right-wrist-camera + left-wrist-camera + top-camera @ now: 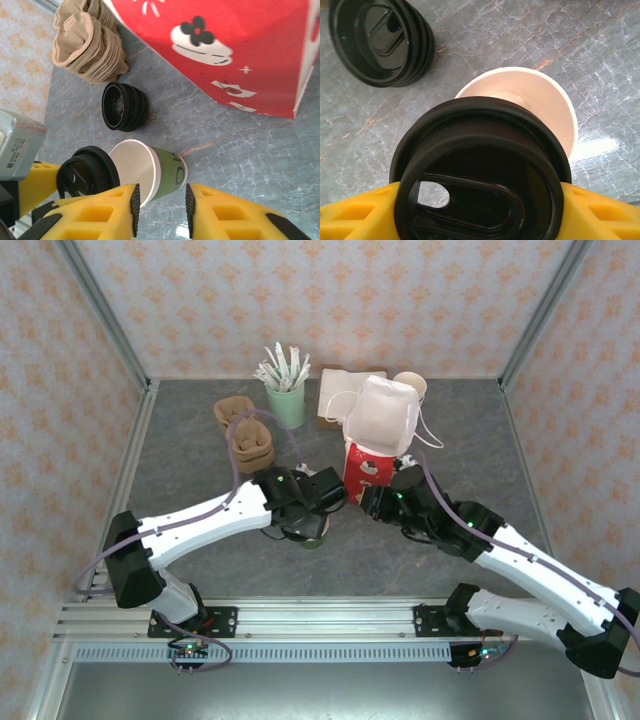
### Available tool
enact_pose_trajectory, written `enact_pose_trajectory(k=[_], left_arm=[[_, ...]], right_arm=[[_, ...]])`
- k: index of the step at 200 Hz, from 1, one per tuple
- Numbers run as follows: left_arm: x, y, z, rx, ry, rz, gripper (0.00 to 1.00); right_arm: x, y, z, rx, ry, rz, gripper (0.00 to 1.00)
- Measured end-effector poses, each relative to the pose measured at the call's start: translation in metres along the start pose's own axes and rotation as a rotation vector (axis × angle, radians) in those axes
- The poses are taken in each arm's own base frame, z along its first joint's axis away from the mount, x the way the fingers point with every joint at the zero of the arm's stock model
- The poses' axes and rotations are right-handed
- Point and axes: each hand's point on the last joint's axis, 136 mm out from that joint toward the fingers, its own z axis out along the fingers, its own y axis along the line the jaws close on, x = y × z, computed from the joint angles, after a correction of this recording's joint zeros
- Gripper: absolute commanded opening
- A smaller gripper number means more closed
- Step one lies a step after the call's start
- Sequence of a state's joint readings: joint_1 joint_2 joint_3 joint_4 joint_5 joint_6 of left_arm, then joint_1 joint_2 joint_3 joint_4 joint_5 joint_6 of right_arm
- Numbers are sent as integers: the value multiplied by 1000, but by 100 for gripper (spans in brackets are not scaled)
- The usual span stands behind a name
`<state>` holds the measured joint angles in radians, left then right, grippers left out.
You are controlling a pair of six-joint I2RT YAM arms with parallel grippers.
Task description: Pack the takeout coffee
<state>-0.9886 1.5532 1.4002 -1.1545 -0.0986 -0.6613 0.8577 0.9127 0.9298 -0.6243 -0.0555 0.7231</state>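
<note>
The task is judged to be at an early stage, with the drink not yet capped and nothing packed. The paper cup [312, 538] is seen standing upright and open on the grey worktop [180, 460] near the middle of the top view, just left of the red and white bag [368, 468]. A single black lid [480, 165] is pinched between the yellow jaws of the left gripper [480, 210] and is held over the cup's mouth, offset towards the lower edge of the left wrist view, so that part of the cream interior of the cup is left exposed at the upper right. No seating of the lid on the rim is shown. The right gripper [162, 207] is seen with its jaws partly spread and nothing between them, bare worktop showing in the gap and the cup just beyond the tips. A stack of spare lids [124, 106] stands upright near the pulp cup carriers [87, 45] at the upper left of the right wrist view. What is left, as judged from this, is the centring and pressing down of the lid, then the moving of the closed cup to a carrier or the bag; which of these is meant cannot be told
</note>
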Motion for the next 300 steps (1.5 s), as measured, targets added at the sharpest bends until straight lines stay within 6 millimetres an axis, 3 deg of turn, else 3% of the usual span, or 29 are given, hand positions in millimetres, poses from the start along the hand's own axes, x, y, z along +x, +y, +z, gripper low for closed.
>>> enact_pose_trajectory(k=[50, 124, 300], left_arm=[[-3, -12, 16, 5, 19, 17, 67], [-12, -20, 23, 30, -4, 1, 67], [-4, -12, 35, -2, 17, -3, 69]], right_arm=[[-5, -24, -2, 12, -14, 92, 32], [-4, -23, -2, -3, 7, 105, 32], [-2, -25, 1, 7, 16, 106, 33]])
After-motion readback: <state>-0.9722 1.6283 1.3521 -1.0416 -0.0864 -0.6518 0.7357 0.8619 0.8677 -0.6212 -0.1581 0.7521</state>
